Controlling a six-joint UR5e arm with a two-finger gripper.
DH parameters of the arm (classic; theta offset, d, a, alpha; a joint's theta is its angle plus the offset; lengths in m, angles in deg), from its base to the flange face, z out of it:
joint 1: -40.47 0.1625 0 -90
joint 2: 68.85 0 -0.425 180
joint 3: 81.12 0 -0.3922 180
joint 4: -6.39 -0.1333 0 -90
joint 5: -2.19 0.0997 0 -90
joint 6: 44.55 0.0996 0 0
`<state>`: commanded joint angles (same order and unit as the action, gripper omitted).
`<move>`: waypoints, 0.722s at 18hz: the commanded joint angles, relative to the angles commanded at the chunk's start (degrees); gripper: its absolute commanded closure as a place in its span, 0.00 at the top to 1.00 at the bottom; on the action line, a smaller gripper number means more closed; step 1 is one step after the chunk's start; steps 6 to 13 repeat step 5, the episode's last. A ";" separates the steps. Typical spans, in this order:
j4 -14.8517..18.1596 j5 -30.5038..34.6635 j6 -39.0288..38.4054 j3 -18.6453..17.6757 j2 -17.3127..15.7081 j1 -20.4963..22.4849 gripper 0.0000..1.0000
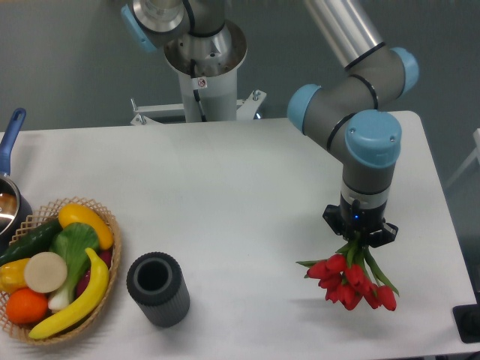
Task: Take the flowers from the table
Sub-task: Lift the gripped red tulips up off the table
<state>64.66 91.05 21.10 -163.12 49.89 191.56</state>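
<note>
While the arm (pixel 352 90) reaches down from the upper middle of the fixed camera's view, its hand (pixel 360 238) points straight at the desk (pixel 225 195) over the right part of the white top. The two dark fingers are clamped on the green stems of the flowers (pixel 349 279), gripping them at the top of the bunch just under the wrist, where a small blue light shows. The red tulip buds hang below the hand and fan out toward the lower right, with thin green leaves spreading among them. A soft shadow lies on the desk under and to the left of the buds, so the bunch appears to be lifted off the surface, though whether the lowest buds touch it cannot be told. The bunch sits near the desk's front right area, well apart from everything on the left.

At the front of the desk, left of centre, stands a dark ribbed cylinder (pixel 157 289), upright, its open top facing up. Just beside it to the left is a wicker basket (pixel 105 217) at the desk's left edge, holding yellow, green and orange produce, with a banana along its right rim. Behind the basket, at the far left edge, part of a pot (pixel 9 206) with a blue handle shows. The robot's base (pixel 202 67) stands behind the desk's rear edge.
</note>
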 joint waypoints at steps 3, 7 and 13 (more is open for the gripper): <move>0.00 0.17 -0.08 0.00 0.00 -0.61 0.00; 0.09 0.26 -0.08 -0.09 0.00 -0.79 0.00; 0.09 0.26 -0.08 -0.09 0.00 -0.79 0.00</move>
